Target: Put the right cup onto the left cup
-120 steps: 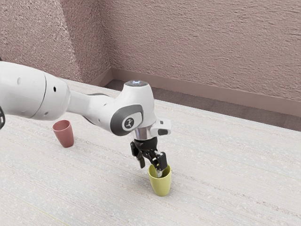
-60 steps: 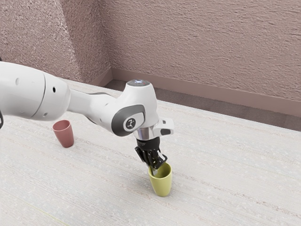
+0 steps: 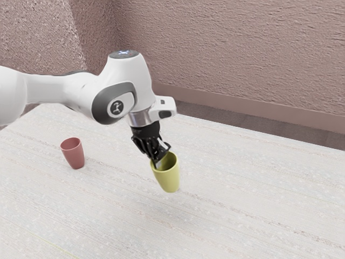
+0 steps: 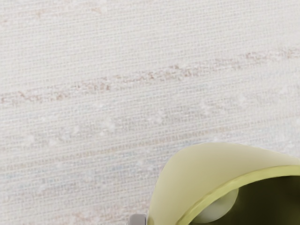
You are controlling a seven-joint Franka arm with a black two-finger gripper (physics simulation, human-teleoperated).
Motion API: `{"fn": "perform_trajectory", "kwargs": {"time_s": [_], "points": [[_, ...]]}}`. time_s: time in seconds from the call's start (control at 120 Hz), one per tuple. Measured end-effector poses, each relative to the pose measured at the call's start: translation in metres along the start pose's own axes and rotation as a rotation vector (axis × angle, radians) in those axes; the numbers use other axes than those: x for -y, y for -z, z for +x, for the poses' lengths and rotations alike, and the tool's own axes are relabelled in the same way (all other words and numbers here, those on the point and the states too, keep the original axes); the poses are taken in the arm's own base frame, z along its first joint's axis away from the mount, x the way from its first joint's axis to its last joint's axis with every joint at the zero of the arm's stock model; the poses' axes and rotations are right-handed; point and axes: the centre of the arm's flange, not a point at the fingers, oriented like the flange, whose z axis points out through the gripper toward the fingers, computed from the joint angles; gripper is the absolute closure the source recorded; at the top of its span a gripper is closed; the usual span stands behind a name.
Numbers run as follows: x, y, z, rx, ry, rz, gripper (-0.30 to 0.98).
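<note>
End effector (image 3: 158, 160) is clamped on yellow cup (image 3: 168, 179) at the rim, holding it tilted (mouth upward) above the counter (image 3: 242, 199), with red cup (image 3: 74, 156) standing toward the exterior view's left.

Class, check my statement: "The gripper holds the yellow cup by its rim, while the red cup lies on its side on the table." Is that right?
Not quite: the red cup stands upright on the table, as the exterior view shows. The gripper does hold the yellow cup by its rim.
</note>
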Motion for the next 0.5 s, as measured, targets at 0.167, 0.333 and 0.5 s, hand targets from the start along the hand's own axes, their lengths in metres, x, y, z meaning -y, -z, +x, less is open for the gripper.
{"fn": "perform_trajectory", "kwargs": {"time_s": [0.167, 0.333, 0.5], "points": [[0.056, 0.041, -0.021, 0.000, 0.104, 0.011, 0.78], [0.101, 0.069, -0.037, 0.006, 0.184, 0.014, 0.79], [0.155, 0.090, -0.050, 0.007, 0.259, 0.024, 0.79]]}}
